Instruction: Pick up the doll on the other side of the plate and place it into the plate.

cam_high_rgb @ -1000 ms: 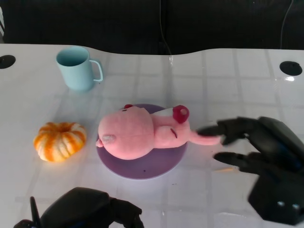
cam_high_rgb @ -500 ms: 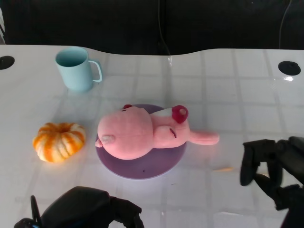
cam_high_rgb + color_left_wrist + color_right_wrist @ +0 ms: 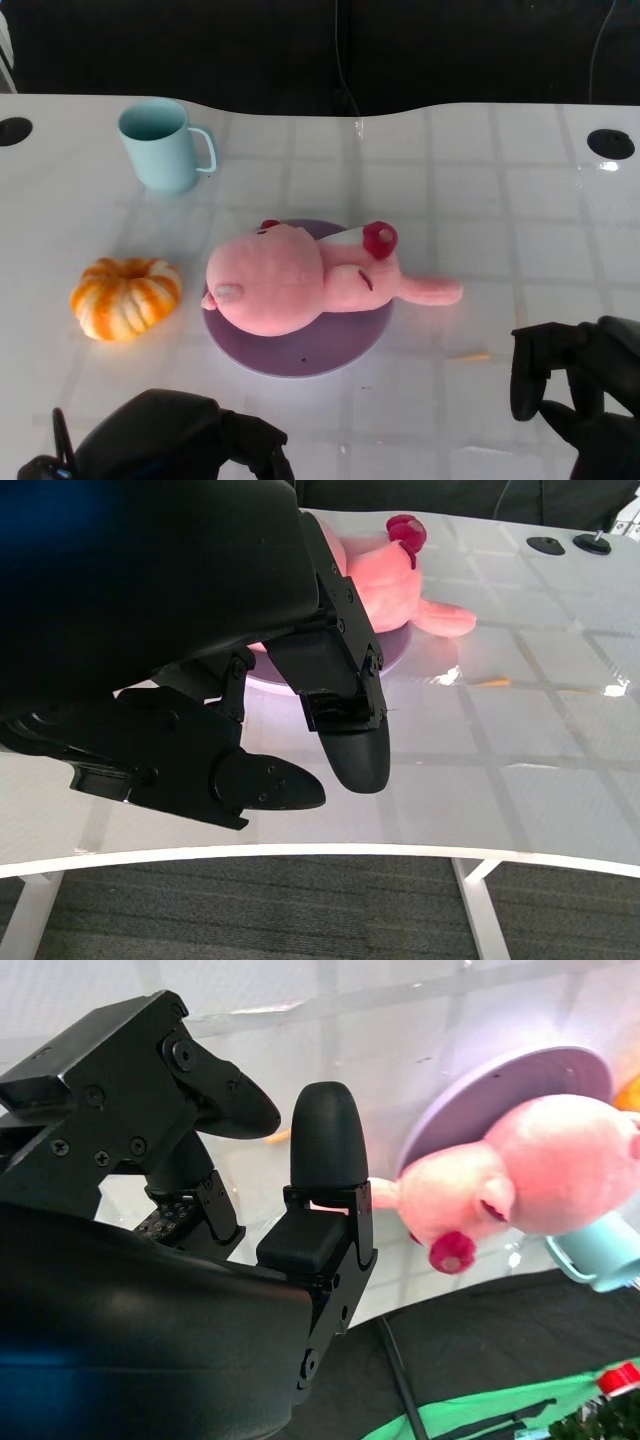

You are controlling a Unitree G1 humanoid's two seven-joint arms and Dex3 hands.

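The pink plush doll (image 3: 300, 278) lies on its side on the purple plate (image 3: 320, 345), one limb sticking out past the rim to the right. It shows also in the left wrist view (image 3: 385, 585) and right wrist view (image 3: 540, 1175). My right hand (image 3: 575, 385) sits low at the right front, apart from the doll, fingers mostly closed and holding nothing. Its fingers (image 3: 325, 1155) are empty in the right wrist view. My left hand (image 3: 170, 445) rests at the front left edge; its fingers (image 3: 345, 725) hold nothing.
A light blue mug (image 3: 162, 145) stands at the back left. An orange-and-white pumpkin toy (image 3: 125, 297) lies left of the plate. A small orange scrap (image 3: 470, 356) lies on the white table (image 3: 500, 180) between the plate and my right hand.
My right hand let go of the doll's limb and drew back toward the right front edge. The doll stays on the plate. My left hand shifted slightly.
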